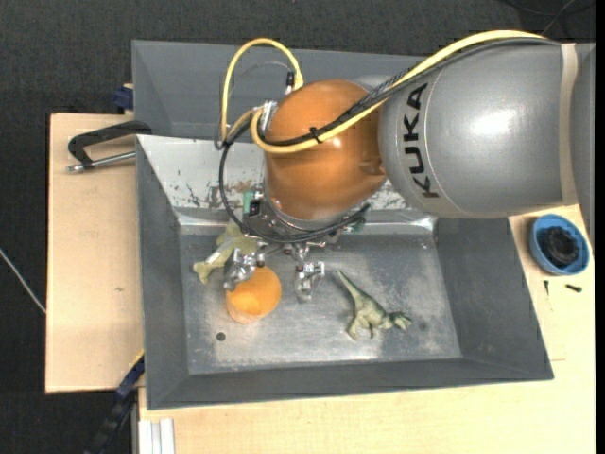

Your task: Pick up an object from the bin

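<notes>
Orange ball point(253, 297), left-centre of the grey bin point(312, 348) floor; claw point(276, 274) spread wide just above it (gripping nothing). Green dinosaur point(371, 314) right; pale toy point(217, 258) left.

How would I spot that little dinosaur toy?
Find the grey metal bin, then the right half of its floor. The green dinosaur lies there alone, thin and long-tailed, unlike the round orange ball to its left.
</notes>
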{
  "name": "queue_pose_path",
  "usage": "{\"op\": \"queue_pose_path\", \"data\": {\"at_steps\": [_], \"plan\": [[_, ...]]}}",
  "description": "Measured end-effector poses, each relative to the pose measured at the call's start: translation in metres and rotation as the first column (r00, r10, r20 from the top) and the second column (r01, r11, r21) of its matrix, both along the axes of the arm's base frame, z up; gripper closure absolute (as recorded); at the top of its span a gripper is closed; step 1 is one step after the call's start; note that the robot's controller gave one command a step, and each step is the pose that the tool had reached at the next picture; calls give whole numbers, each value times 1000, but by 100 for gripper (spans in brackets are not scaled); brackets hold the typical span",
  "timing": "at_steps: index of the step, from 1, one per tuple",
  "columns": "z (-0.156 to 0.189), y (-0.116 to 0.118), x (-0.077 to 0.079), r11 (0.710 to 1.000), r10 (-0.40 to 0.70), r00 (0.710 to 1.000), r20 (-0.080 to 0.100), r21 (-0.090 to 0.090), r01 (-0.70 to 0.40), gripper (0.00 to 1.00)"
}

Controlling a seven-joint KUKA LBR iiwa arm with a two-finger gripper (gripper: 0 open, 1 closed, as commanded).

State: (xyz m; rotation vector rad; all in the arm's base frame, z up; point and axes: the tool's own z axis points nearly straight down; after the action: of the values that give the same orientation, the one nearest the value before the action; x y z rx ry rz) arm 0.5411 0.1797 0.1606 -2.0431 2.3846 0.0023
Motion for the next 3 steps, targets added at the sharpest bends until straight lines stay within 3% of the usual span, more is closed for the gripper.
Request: {"op": "queue_pose_path", "data": {"at_steps": [1, 2, 3], "plan": [[43, -4, -22, 1000, 20, 1000, 7, 2, -20, 0], [-85, 13, 6, 991, 134, 991, -2, 0, -134, 0], [-79, 14, 8, 991, 133, 991, 8, 4, -133, 100]]}}
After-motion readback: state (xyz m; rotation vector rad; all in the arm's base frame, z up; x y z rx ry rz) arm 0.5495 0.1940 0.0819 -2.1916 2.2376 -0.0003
